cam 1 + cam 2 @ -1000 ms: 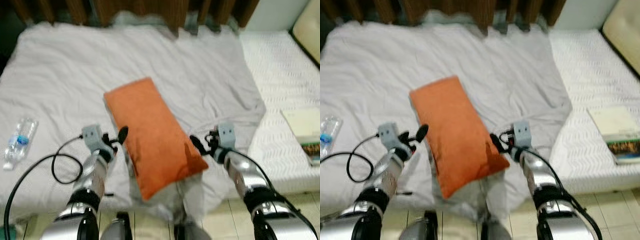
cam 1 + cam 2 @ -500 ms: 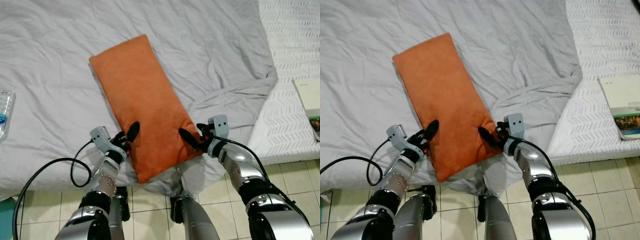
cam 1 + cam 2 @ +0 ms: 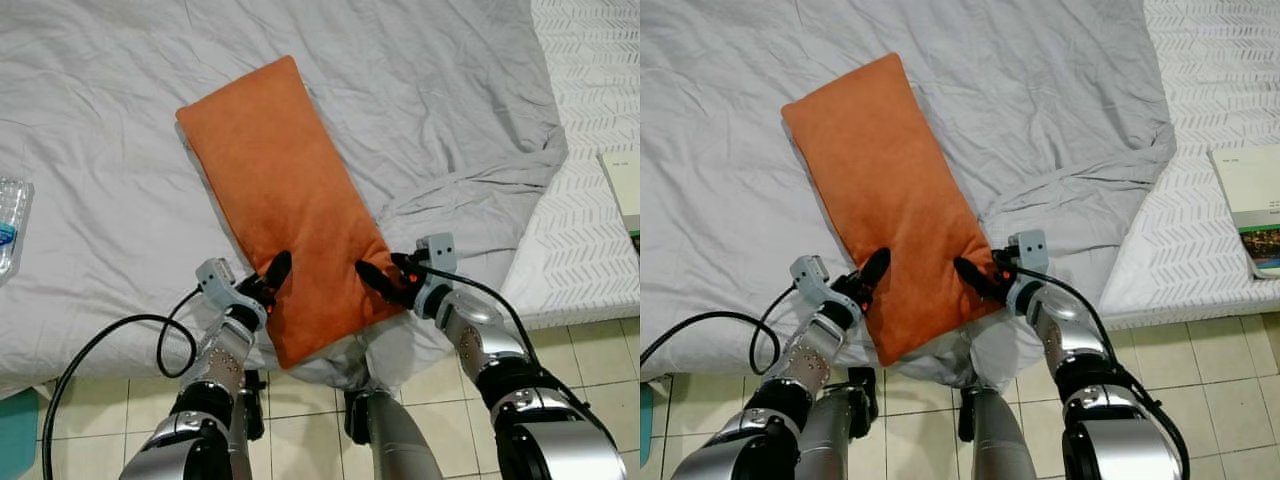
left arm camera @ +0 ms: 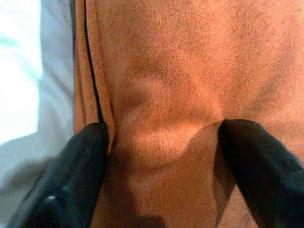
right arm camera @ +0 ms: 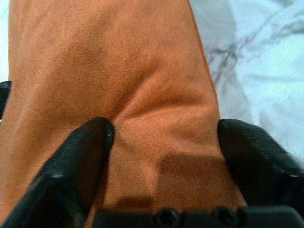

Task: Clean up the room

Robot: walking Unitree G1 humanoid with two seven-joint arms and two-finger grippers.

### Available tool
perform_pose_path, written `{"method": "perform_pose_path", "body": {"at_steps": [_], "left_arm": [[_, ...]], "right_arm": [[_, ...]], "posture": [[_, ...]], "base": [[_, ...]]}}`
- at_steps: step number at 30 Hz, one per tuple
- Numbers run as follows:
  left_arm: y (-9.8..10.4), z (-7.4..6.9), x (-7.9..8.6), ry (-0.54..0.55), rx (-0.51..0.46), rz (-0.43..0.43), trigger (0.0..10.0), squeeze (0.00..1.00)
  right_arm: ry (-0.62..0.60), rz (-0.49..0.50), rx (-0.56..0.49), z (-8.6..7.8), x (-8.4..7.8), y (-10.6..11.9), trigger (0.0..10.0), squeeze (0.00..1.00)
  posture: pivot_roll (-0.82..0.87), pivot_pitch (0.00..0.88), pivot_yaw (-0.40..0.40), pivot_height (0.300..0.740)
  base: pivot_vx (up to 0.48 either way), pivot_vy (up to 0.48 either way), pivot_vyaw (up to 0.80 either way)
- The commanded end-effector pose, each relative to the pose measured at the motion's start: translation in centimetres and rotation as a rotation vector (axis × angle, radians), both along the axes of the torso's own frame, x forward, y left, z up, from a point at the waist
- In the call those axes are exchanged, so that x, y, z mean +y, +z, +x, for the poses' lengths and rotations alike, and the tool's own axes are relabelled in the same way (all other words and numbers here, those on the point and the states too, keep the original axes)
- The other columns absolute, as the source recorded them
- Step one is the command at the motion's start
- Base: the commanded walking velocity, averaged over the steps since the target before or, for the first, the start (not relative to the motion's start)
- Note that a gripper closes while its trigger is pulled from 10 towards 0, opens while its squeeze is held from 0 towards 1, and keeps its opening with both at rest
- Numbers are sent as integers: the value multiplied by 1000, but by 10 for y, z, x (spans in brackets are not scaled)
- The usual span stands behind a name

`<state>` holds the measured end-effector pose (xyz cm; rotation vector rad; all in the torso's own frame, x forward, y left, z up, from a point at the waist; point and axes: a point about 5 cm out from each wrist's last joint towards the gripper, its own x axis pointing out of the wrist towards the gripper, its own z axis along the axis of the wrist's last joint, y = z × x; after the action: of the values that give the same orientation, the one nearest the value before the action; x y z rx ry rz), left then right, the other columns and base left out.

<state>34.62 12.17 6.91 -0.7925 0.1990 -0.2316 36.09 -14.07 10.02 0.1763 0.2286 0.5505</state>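
Observation:
An orange pillow (image 3: 280,190) lies slantwise on the grey bed sheet (image 3: 110,140), its near end close to the bed's edge. My left gripper (image 3: 268,285) is at that end's left side, open, with its fingers (image 4: 71,180) pressed into the fabric and a bulge of pillow between them. On the right side of the same end my right gripper (image 3: 375,282) is also open, and its fingers (image 5: 85,156) dent the pillow. Both sets of fingers stand wide apart in the wrist views.
A clear water bottle (image 3: 8,225) lies on the sheet at the far left. A book (image 3: 1252,205) rests on the white mattress (image 3: 590,250) to the right. Beige floor tiles (image 3: 90,430) run under the bed's edge, and a black cable (image 3: 110,345) loops from my left arm.
The camera has tipped down toward the bed's edge. Both grippers have come in from beside the pillow onto its near end, the left one closing in most in the last half second.

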Motion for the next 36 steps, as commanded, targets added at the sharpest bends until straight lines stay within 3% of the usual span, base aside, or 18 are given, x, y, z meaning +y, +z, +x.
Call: {"method": "perform_pose_path", "body": {"at_steps": [1,14,21,23,26,27,30,32,33,36], "left_arm": [[-43,-30,-34,-141,204,42,0,0],[-52,-38,-32,-190,223,99,0,0],[-58,-45,-35,-233,213,190,0,0],[-54,-42,-25,-221,150,337,0,0],[-52,-40,-21,-217,122,411,0,0],[-46,-36,-16,-220,71,498,0,0],[-26,-29,2,-146,-57,559,0,0],[-26,-29,2,-146,-57,559,0,0],[-9,-29,14,-111,-163,599,0,0],[1,-29,20,-111,-235,661,0,0]], "right_arm": [[-2,-20,109,-10,5,-23,0,0],[-72,60,165,-10,10,-26,0,0],[-146,34,207,-15,-3,-37,0,0],[-200,25,208,-18,-11,-41,0,0],[-228,16,207,-20,-14,-44,0,0],[-247,6,197,-20,-16,-44,0,0],[-320,-73,119,-25,-26,-41,0,0],[-320,-73,119,-25,-26,-41,0,0],[-354,-159,-13,-30,-35,-30,0,0],[-398,-196,-141,-37,-45,-15,0,0]], "posture": [[-137,631,-96,740],[-131,635,-92,740],[-127,624,-90,740],[-119,602,-84,740],[-111,581,-78,740],[-111,581,-78,740],[-82,459,-59,740],[-82,459,-59,740],[-70,388,-47,740],[-56,286,-37,740]], "base": [[0,0,0],[0,0,0],[0,0,0],[0,0,0],[0,0,0],[0,0,0],[0,0,0],[0,0,0],[0,0,0],[0,0,0]]}}
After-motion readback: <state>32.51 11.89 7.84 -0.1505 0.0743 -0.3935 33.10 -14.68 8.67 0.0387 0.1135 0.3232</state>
